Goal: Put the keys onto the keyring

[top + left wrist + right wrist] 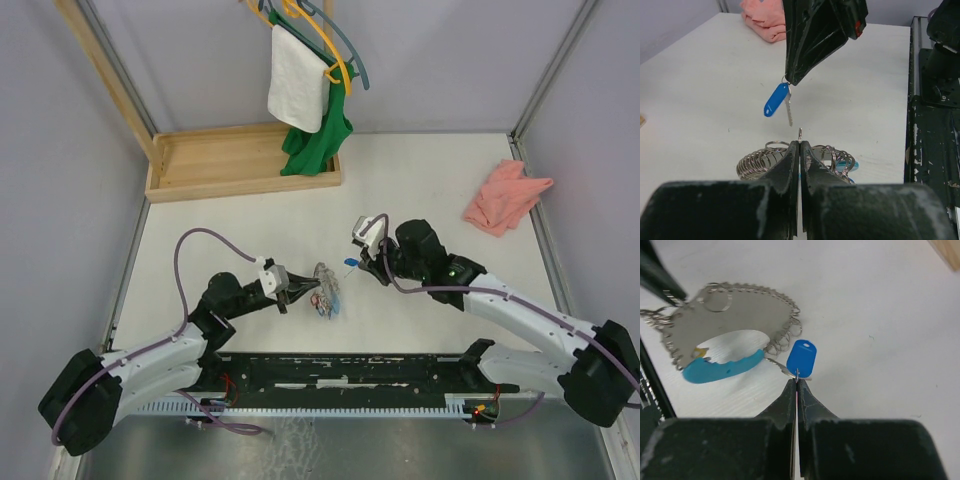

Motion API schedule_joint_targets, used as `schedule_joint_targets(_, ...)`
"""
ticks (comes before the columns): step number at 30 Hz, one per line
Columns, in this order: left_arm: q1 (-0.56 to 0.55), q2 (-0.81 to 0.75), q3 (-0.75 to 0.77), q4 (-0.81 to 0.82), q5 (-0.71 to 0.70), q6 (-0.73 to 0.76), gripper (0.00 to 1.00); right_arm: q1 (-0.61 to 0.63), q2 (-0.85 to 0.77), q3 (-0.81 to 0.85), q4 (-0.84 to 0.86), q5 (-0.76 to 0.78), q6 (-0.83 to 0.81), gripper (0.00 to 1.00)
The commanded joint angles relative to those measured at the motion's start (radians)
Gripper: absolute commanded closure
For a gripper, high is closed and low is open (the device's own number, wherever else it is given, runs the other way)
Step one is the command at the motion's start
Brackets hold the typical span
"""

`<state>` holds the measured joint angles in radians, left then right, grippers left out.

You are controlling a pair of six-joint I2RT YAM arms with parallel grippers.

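Now the right pincer (797, 382) is holding the blue key (801, 358) clamped by its loop, hanging over the tabletop (700, 100). The left pincer (800, 145) is pinching a keyring (800, 133) upright just below. Threading likely needs fine alignment next.

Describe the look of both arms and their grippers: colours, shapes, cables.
The left arm and right arm have white link shells with bulky black joints and bases. A purple cable loops along each. The left gripper and right gripper are black, each with two flat fingers tapering to narrow wedge tips, scuffed pale along the edges.
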<state>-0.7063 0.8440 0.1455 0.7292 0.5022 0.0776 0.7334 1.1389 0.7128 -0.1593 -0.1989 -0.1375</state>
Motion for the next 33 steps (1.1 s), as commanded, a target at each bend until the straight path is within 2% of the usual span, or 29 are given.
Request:
schedule_joint_targets(1,0.001,0.02,0.026,0.155,0.088,0.112,0.97,0.06,-0.092,0.053,-0.126,-0.161,-0.206,0.99)
schedule_joint_targets(6,0.001,0.056,0.032,0.195,0.171,0.159,0.97,0.124,-0.122,0.062,-0.153,-0.257,-0.363,0.99)
schedule_joint_targets(11,0.001,0.079,0.038,0.201,0.223,0.187,0.97,0.151,-0.116,0.051,-0.143,-0.284,-0.443,0.99)
schedule_joint_targets(23,0.001,0.104,0.063,0.183,0.281,0.208,0.97,0.176,-0.08,0.052,-0.064,-0.246,-0.452,0.99)
schedule_joint_targets(27,0.001,0.126,0.063,0.2,0.283,0.191,0.97,0.186,-0.065,0.036,0.008,-0.247,-0.424,0.99)
schedule_joint_targets(33,0.002,0.135,0.062,0.214,0.282,0.176,0.97,0.197,-0.048,0.039,0.011,-0.248,-0.42,0.99)
